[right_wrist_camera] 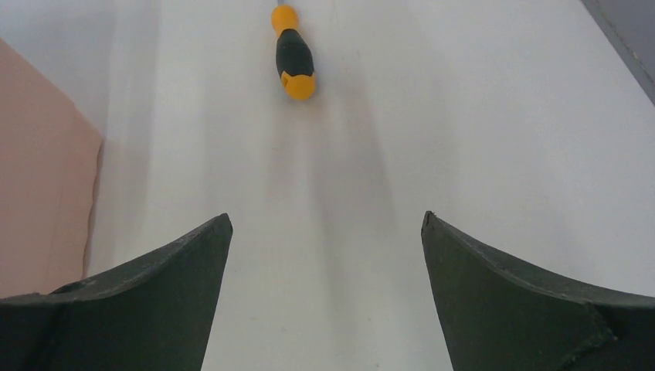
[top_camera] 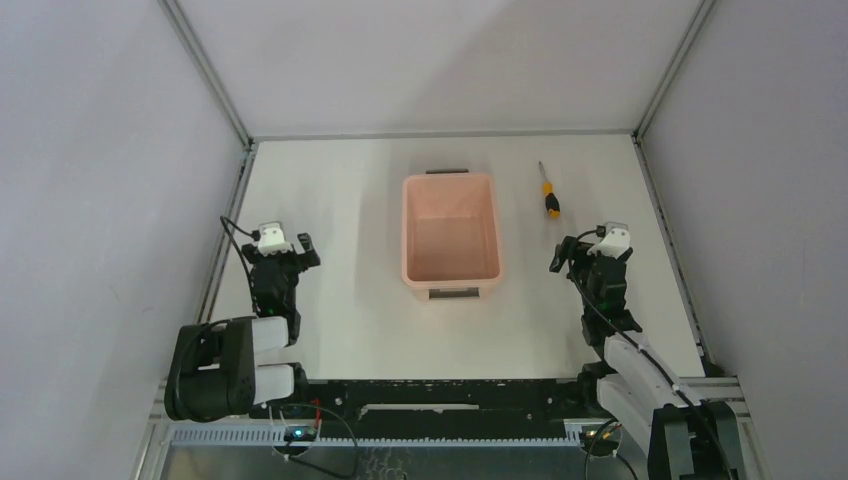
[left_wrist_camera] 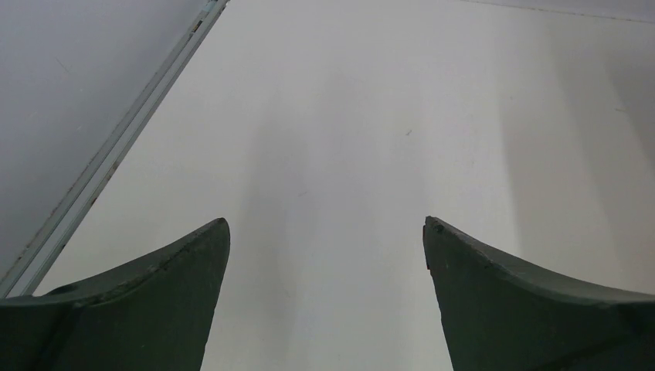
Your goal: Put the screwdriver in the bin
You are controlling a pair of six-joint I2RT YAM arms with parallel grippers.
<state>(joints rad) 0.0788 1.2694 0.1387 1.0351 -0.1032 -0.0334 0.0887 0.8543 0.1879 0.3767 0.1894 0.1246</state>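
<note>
The small screwdriver [top_camera: 548, 192] with an orange-yellow and black handle lies on the white table, right of the bin, shaft pointing away. In the right wrist view its handle [right_wrist_camera: 293, 54] lies ahead of the jaws. The pale pink bin [top_camera: 450, 238] stands empty at mid table; its side wall shows in the right wrist view [right_wrist_camera: 39, 178]. My right gripper [top_camera: 578, 256] is open and empty, a little nearer than the screwdriver [right_wrist_camera: 326, 224]. My left gripper [top_camera: 285, 252] is open and empty, far left of the bin [left_wrist_camera: 326, 228].
Grey enclosure walls with metal frame rails [top_camera: 225, 240] bound the table on the left, back and right. The left rail shows in the left wrist view [left_wrist_camera: 116, 147]. The bin has dark grey handles at its far [top_camera: 447, 171] and near ends.
</note>
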